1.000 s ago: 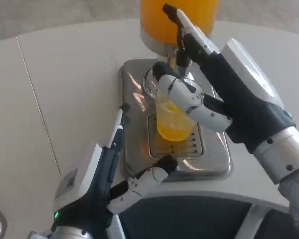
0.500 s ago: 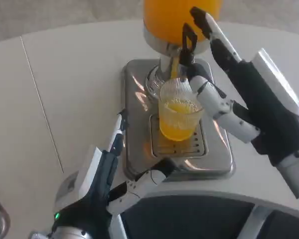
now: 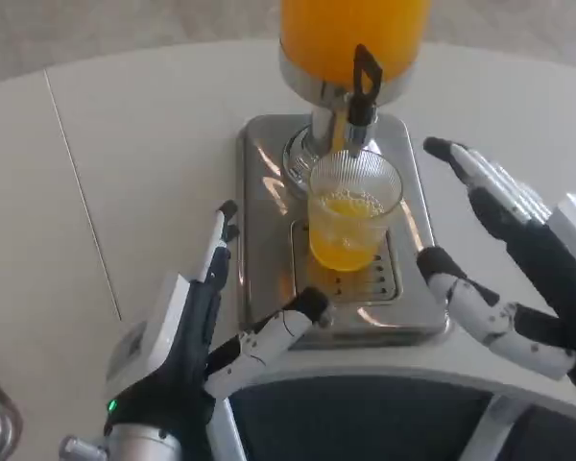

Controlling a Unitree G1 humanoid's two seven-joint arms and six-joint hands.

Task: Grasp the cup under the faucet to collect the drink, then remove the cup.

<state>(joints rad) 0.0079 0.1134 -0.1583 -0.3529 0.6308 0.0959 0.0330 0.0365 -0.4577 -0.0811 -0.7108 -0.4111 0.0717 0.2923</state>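
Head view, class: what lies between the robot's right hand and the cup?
Nothing but the dispenser's steel base; the right hand is apart from the cup.

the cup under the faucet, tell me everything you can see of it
The cup is a clear ribbed tumbler, glass or plastic by its look, standing upright on the slotted drip grille of the steel base, directly below the black-handled faucet. Orange drink fills roughly its lower half. Neither hand touches it: the left hand and right hand are open on either side.
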